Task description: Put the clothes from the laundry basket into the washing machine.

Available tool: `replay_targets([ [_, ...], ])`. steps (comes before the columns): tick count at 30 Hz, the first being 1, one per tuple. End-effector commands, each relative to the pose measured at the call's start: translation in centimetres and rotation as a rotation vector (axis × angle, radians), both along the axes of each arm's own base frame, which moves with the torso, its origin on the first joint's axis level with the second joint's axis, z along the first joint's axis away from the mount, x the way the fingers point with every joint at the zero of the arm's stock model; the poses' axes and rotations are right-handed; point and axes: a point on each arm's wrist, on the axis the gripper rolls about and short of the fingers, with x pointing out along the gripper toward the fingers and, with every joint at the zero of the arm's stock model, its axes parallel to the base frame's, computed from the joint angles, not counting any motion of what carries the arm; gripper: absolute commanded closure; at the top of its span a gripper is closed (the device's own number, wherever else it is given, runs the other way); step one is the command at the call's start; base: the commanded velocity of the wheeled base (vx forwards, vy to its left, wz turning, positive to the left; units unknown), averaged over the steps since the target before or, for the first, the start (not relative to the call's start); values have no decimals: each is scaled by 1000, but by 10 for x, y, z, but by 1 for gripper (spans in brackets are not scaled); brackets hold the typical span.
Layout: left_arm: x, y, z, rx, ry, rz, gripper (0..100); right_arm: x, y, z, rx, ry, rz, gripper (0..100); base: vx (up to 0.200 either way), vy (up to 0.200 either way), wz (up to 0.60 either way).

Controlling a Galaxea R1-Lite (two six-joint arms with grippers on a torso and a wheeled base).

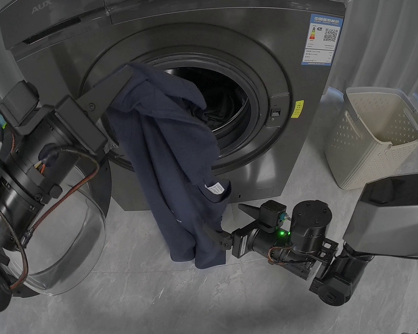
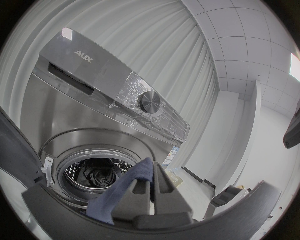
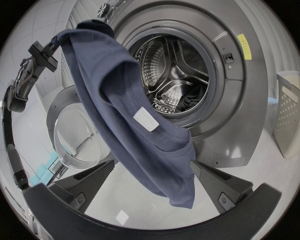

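Observation:
A navy shirt hangs in front of the washing machine, draped from the upper left of the drum opening down nearly to the floor. My left gripper is shut on its top edge; in the left wrist view the gripper pinches navy cloth. My right gripper is low, open, at the shirt's lower hem. In the right wrist view that hem hangs between the spread fingers. Dark clothes lie inside the drum. The beige laundry basket stands to the machine's right.
The machine's round glass door stands swung open at the left, below my left arm. Grey floor lies in front of the machine. Pale curtains hang behind the machine and basket.

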Motion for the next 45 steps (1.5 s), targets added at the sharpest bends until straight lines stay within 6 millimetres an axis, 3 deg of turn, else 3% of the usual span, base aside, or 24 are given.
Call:
replay_targets([
  [1, -6, 3, 4, -11, -16, -3, 100, 27, 4, -34, -44, 10, -32, 0, 0, 0, 0],
  [5, -10, 5, 6, -12, -16, -6, 100, 44, 1, -47, -52, 6, -55, 0, 0, 0, 0],
  [10, -12, 7, 7, -12, -16, -6, 100, 59, 3, -45, -25, -29, -73, 0, 0, 0, 0],
  [19, -12, 7, 6, -11, -13, -6, 100, 66, 9, -44, -11, -60, -60, 0, 0, 0, 0],
  [30, -12, 7, 7, -14, -15, -1, 100, 88, 32, -53, 12, -116, -17, 0, 0, 0, 0],
  [35, -14, 11, 8, -17, -19, 7, 100, 107, 39, -43, 61, -194, -34, 0, 0, 0, 0],
  [36, -14, 11, 7, -15, -16, 9, 100, 108, 42, -36, 80, -212, -35, 100, 0, 0, 0],
  [44, -12, 12, 6, -7, -1, 17, 100, 102, 35, -16, 90, -226, -40, 100, 0, 0, 0],
  [45, -8, 17, 5, -6, 6, 50, 100, 91, 23, 5, 93, -229, -47, 100, 0, 0, 0],
])
